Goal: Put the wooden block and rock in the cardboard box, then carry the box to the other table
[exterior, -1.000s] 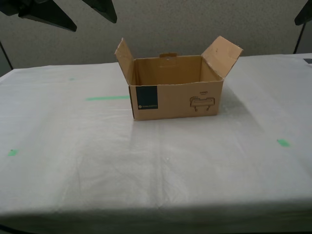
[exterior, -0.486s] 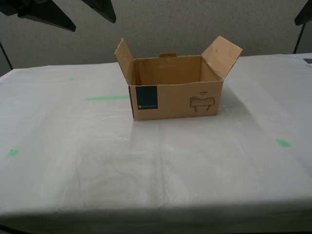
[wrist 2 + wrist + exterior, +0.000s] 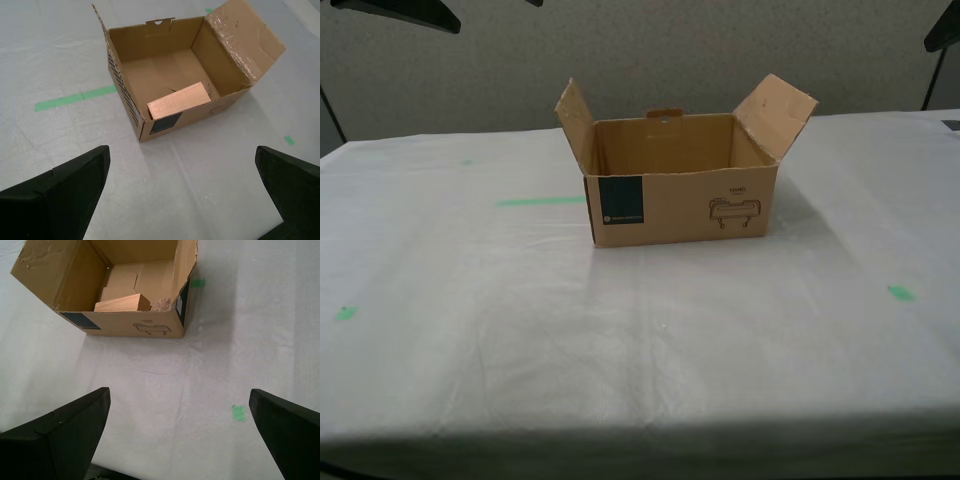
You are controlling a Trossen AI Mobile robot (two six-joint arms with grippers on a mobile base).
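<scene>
Exterior view: cardboard box (image 3: 680,180) set down on the cloth-covered surface (image 3: 640,340), both things inside, both tools clear.

The surface is wide, wrinkled and whitish, with green tape marks (image 3: 542,201), so the carry looks done. The box sits toward 12 o'clock of centre, flaps up, its long axis running 9 to 3, printed front facing 6. Inside, the wooden block (image 3: 178,100) lies flat along the front wall, its long axis parallel with the box's. The rock (image 3: 161,304) sits just beside one end of the block, in a front corner. My second tool (image 3: 182,187) and my first tool (image 3: 180,427) hang spread wide, holding nothing, well apart from the box; neither looks clearly nearer. Little seems left beyond withdrawing.
</scene>
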